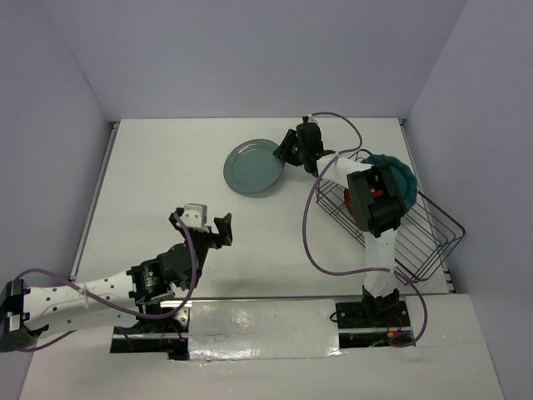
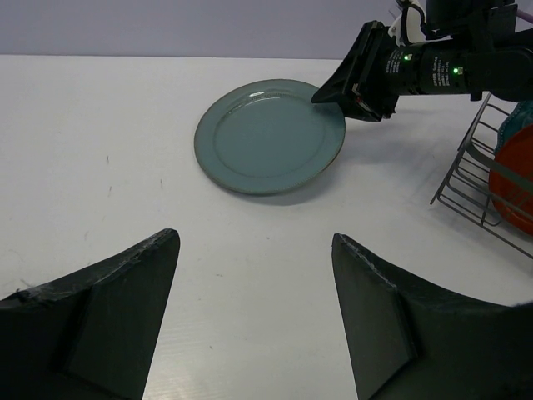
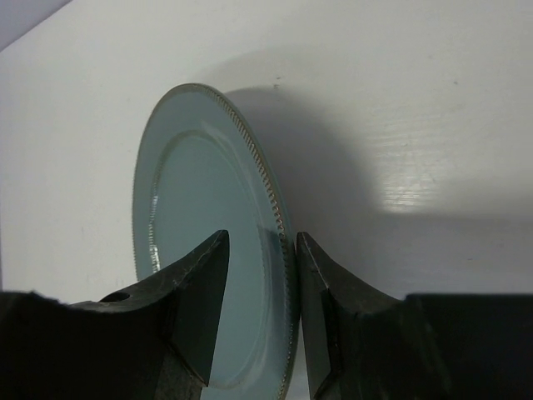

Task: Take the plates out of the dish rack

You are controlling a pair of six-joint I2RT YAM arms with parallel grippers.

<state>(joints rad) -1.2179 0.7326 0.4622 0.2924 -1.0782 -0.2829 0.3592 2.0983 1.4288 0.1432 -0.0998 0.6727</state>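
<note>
The smooth pale grey-green plate is tilted, its right rim raised off the table, also in the left wrist view and the right wrist view. My right gripper straddles its right rim with the jaws a little apart; one finger stands off the plate's face. It shows in the left wrist view too. The dish rack stands at the right and holds the dark teal plate and a red-orange plate upright. My left gripper is open and empty over bare table.
The rack's wire corner is close behind the right arm. The purple cable loops left of the right arm. Walls enclose the table on three sides.
</note>
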